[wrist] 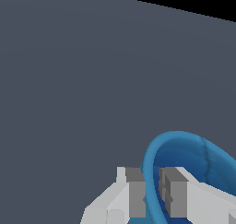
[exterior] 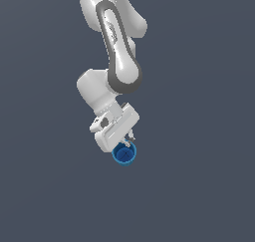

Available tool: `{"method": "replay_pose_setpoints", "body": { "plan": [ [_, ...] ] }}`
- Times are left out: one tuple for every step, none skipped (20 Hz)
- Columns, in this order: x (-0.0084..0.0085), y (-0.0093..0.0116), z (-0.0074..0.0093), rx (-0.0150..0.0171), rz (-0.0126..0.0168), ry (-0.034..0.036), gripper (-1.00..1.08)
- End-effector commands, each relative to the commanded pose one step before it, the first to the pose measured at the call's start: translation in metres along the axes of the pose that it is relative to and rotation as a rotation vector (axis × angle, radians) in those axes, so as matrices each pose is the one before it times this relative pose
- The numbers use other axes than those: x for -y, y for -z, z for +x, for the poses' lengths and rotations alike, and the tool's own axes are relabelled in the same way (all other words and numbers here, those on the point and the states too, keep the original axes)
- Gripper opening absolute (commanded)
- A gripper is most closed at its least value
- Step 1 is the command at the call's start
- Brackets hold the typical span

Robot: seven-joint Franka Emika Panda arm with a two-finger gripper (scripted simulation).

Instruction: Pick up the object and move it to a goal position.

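Grey floor [exterior: 199, 186] all round, flat and unmarked; no goal marker visible in either view.

Arm [exterior: 119, 52] reaches down from the top of the exterior view. Gripper [exterior: 130, 140] sits right at the cup [exterior: 124, 155], which shows just below the white hand, its mouth open toward the camera.

Wrist view: cup [wrist: 184, 149] rim passes between the two fingers. One pad [wrist: 135, 193] lies outside the wall, the other [wrist: 174, 191] inside the hollow. Jaws still partly open around the cup wall, with a visible gap between it and the inner pad.

Key relation: the jaws are at one side of the rim, not across the whole cup, so the cup's bulk lies off to one side of the claw. Cup axis looks tilted relative to the fingers.

Cannot tell whether the cup rests on the floor or is lifted clear.

Judgement: grasp not yet made; closing the fingers on the wall comes next. An off-centre rim pinch could let the cup pivot.
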State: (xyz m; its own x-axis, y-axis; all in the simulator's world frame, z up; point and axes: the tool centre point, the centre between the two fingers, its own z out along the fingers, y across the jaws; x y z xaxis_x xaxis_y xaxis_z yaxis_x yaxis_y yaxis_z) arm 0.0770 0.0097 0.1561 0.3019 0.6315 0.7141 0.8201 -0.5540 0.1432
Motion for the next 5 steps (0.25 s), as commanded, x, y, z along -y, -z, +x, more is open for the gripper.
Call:
{"method": "replay_pose_setpoints", "body": {
  "plan": [
    [-0.00651, 0.00212, 0.00418, -0.00113, -0.00099, 0.00126, -1.0],
    [-0.00136, 0.00015, 0.00065, 0.0, 0.0, 0.0, -1.0],
    [-0.00097, 0.00026, 0.0006, -0.00084, 0.00003, -0.00004, -1.0],
    [-0.00055, -0.00009, 0.00021, 0.0, 0.0, 0.0, -1.0],
    [-0.00017, 0.00011, 0.00016, -0.00049, 0.0, -0.00001, -1.0]
  ]
}}
